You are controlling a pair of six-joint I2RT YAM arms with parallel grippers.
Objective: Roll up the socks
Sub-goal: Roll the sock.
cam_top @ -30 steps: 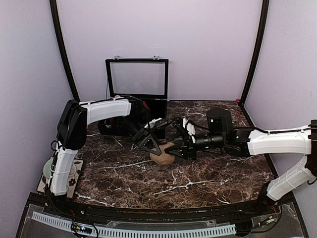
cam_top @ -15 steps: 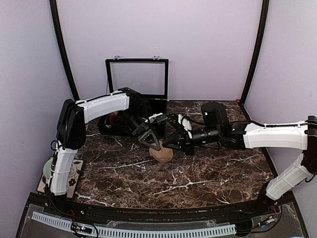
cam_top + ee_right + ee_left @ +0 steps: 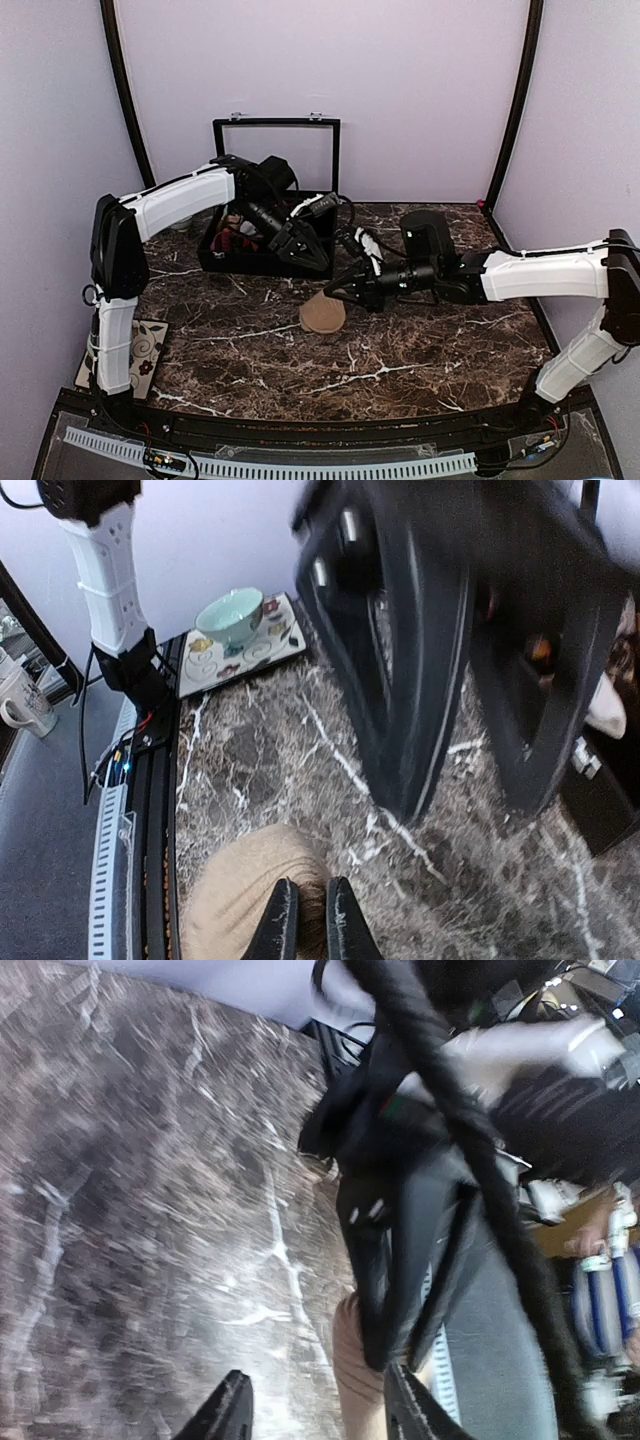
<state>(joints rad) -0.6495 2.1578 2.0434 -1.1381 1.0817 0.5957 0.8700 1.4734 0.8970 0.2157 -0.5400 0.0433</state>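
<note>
A rolled tan-brown sock bundle is held above the middle of the marble table. My right gripper reaches it from the right. In the right wrist view this gripper is shut, pinching a fold of the tan sock near its top. My left gripper hovers above and behind the bundle, near the black box. Its jaws stand open and empty in the left wrist view, with the tan sock below them beside the right gripper's black fingers. The cream pair is out of view.
The black box has its lid upright and holds dark red bundles. A teal bowl stands on a patterned mat at the table's left edge. Purple walls close in the back and both sides.
My left gripper has let go of the tan sock, opened, and lifted back toward the box. My right gripper has closed on the sock bundle and shifted slightly left.
</note>
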